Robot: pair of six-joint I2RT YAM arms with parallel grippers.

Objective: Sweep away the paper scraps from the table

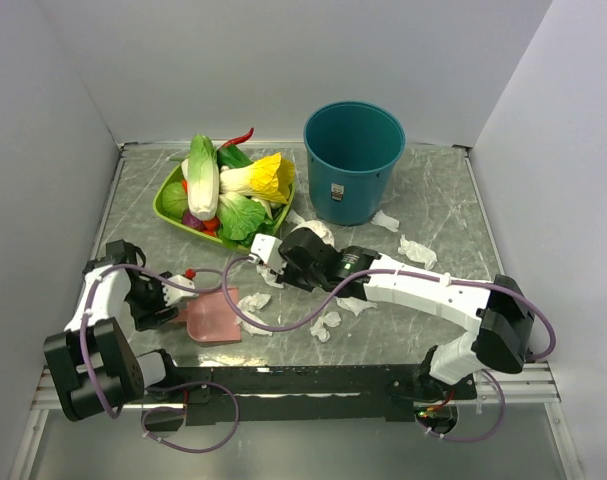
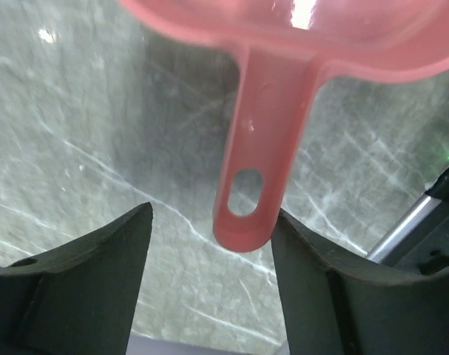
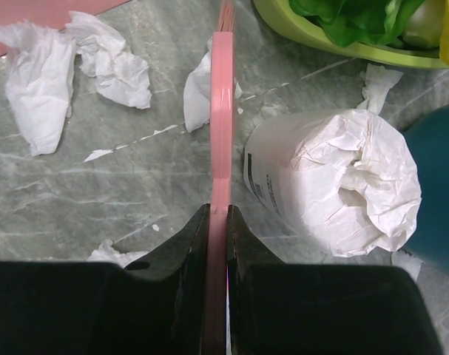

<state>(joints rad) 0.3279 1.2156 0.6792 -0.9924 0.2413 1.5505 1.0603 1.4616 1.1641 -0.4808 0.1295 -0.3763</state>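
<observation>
Pink dustpan [image 1: 211,322] sits flat on the table [image 1: 433,190], handle lying between the left gripper's [image 2: 211,222] wide-spread fingers, nothing clamped. Right gripper [image 3: 218,211] is pinched tight on a thin pink tool [image 3: 221,111], edge-on. Paper scraps [image 1: 253,301] lie scattered just ahead of the pan, with more toward the teal bin [image 1: 353,160]. Best play, I'd say: left closes square on the handle and presses the lip down, then right drags low toward it, steering off the tissue roll [image 3: 335,185] just beside the tool.
</observation>
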